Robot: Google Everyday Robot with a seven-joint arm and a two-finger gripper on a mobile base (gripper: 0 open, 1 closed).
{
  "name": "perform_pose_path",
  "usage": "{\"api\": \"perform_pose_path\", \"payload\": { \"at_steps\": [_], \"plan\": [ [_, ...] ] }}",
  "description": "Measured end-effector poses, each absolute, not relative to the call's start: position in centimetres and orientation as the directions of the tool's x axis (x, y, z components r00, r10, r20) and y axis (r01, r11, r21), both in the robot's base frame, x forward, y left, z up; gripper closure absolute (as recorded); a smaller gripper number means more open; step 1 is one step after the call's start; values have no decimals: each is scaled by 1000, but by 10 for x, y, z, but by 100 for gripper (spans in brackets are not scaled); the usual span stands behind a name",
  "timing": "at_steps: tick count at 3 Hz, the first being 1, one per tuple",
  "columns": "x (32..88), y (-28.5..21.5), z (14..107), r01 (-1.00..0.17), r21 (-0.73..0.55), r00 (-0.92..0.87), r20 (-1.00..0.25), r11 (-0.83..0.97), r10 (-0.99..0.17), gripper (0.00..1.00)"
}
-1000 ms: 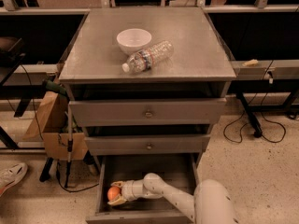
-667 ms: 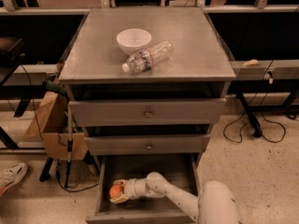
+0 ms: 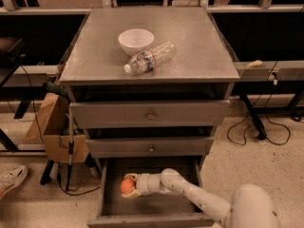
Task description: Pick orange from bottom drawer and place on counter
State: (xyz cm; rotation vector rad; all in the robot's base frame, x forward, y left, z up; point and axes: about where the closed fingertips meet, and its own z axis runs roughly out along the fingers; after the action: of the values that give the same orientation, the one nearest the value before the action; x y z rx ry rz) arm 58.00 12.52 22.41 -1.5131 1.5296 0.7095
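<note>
Gripper (image 3: 128, 186) in the bottom drawer (image 3: 156, 207), closed on the orange (image 3: 125, 185).
We see the arm (image 3: 190, 194) reach in from lower right; its fingers sit above & below the orange, at the left of the open drawer. Can't tell if the fruit is touching the drawer floor. On the counter (image 3: 199, 42): a white bowl (image 3: 136, 41) w/ a plastic bottle (image 3: 151, 58) lying on its side just beside it. Both upper drawers (image 3: 190, 113) are shut.
</note>
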Motion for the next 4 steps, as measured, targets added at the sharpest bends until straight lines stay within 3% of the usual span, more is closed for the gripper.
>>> {"api": "perform_pose_path", "payload": {
  "at_steps": [4],
  "plan": [
    [533, 58, 526, -879, -474, 421, -717, -54, -555, 100]
  ]
}}
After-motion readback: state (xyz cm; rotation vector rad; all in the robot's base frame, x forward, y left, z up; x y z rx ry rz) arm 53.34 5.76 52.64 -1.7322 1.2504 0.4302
